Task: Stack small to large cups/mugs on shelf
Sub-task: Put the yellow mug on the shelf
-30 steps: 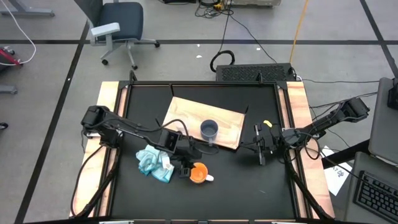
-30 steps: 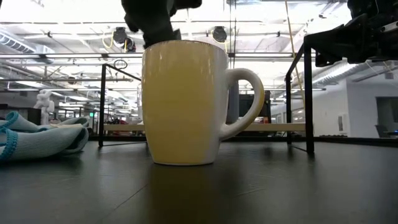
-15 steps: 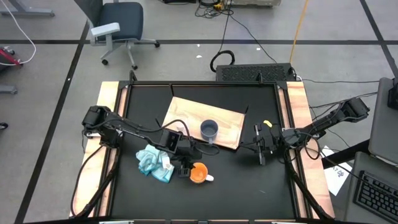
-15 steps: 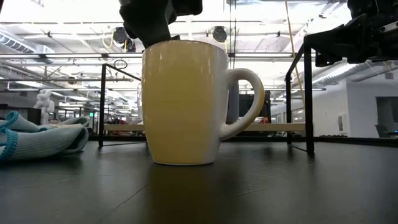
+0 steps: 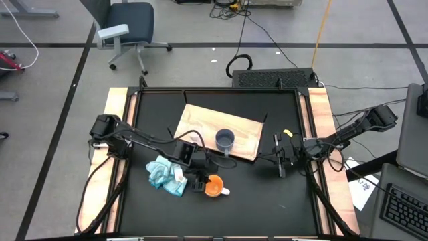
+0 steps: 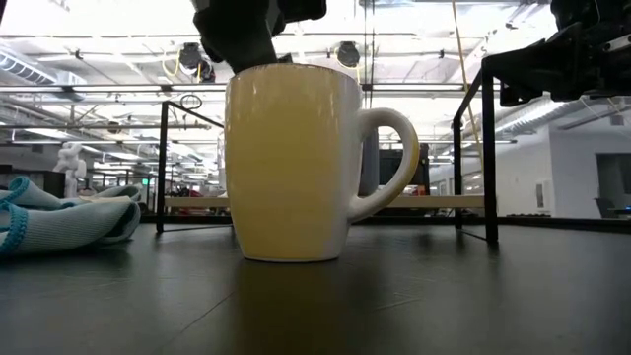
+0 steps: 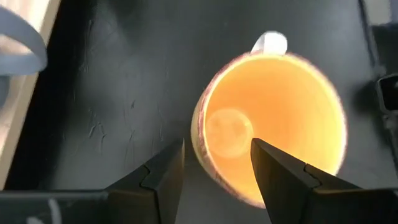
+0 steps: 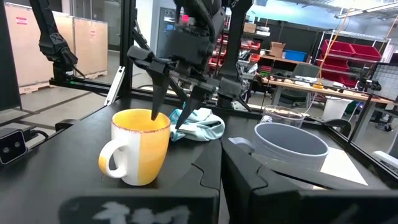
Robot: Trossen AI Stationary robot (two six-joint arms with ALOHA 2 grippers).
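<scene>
The orange mug (image 5: 212, 187) with a white handle (image 7: 268, 43) stands upright on the black tabletop near the front. My left gripper (image 7: 217, 143) is open just above its rim: one finger over the inside, one outside the wall, as the right wrist view (image 8: 169, 102) also shows. The grey-blue mug (image 5: 225, 140) stands on the light wooden board (image 5: 200, 120). My right gripper (image 5: 279, 161) waits to the right of the board, shut and empty. I cannot make out the small clear glass cup.
A light blue cloth (image 5: 165, 174) lies crumpled on the tabletop just left of the orange mug. The board lies flat at the table's far middle. Bare tabletop lies between the orange mug and my right gripper.
My left gripper has shifted slightly above the orange mug's rim. The mug has stayed where it was.
</scene>
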